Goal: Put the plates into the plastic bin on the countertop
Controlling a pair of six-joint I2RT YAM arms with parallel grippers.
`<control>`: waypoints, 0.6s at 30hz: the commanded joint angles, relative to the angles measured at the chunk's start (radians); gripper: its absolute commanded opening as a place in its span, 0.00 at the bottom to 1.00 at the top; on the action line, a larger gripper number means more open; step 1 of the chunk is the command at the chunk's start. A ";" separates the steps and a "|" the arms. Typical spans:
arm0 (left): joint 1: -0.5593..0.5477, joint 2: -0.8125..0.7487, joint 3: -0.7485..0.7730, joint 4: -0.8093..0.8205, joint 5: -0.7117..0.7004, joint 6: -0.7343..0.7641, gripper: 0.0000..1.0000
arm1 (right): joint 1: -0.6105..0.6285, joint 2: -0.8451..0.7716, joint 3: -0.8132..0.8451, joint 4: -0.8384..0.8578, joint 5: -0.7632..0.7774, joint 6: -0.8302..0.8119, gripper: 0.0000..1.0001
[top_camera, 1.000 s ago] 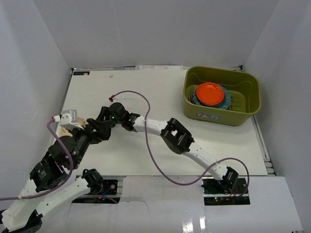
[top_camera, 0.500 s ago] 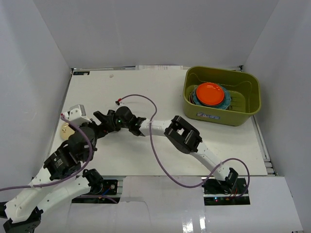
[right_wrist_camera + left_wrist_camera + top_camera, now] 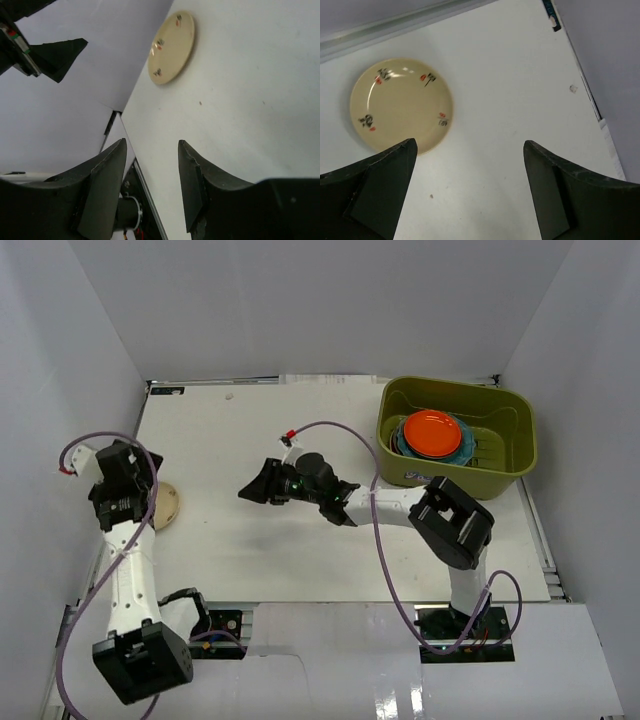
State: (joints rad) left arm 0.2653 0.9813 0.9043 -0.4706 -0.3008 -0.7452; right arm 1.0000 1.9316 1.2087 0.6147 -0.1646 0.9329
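Note:
A beige plate (image 3: 168,506) (image 3: 400,110) (image 3: 172,47) with small red and black marks lies flat on the white countertop (image 3: 300,430) near the left wall. My left gripper (image 3: 135,478) (image 3: 470,144) hangs above the table just beside it, open and empty. Right of the plate and well apart from it, my right gripper (image 3: 248,490) (image 3: 151,143) points left at mid-table, open with nothing between its fingers. The olive-green plastic bin (image 3: 510,455) stands at the far right. It holds an orange plate (image 3: 432,432) on top of teal ones (image 3: 400,443).
Pale walls close in the left, back and right sides. The right arm's purple cable (image 3: 340,430) loops over the table between its gripper and the bin. The left arm's cable (image 3: 85,445) arcs by the left wall. In the right wrist view the left gripper's finger (image 3: 57,52) shows against the wall.
The left arm has swung out of the middle to stand by the left wall, uncovering the beige plate. The right gripper has drawn back rightward and its jaws have narrowed a little.

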 commanded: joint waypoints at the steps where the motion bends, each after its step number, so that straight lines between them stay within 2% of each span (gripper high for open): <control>1: 0.101 -0.131 -0.077 -0.068 0.195 -0.101 0.98 | 0.009 -0.042 -0.099 0.086 -0.042 -0.020 0.52; 4: 0.173 -0.144 -0.188 -0.060 0.192 -0.138 0.97 | 0.011 -0.072 -0.161 0.102 -0.070 -0.034 0.52; 7: 0.280 -0.147 -0.329 -0.017 0.282 -0.181 0.96 | 0.011 -0.108 -0.225 0.108 -0.081 -0.058 0.52; 8: 0.296 -0.154 -0.356 -0.008 0.328 -0.192 0.95 | 0.011 -0.115 -0.238 0.106 -0.082 -0.069 0.52; 12: 0.325 -0.168 -0.452 0.044 0.354 -0.226 0.94 | 0.005 -0.146 -0.276 0.100 -0.122 -0.103 0.52; 15: 0.393 -0.152 -0.537 0.154 0.412 -0.232 0.94 | -0.003 -0.154 -0.287 0.102 -0.162 -0.112 0.52; 18: 0.410 -0.101 -0.600 0.279 0.440 -0.247 0.94 | -0.014 -0.167 -0.299 0.097 -0.188 -0.126 0.52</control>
State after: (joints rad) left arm 0.6529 0.8551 0.3367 -0.3470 0.0685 -0.9653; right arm 0.9958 1.8065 0.9321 0.6624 -0.3027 0.8478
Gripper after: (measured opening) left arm 0.941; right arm 0.517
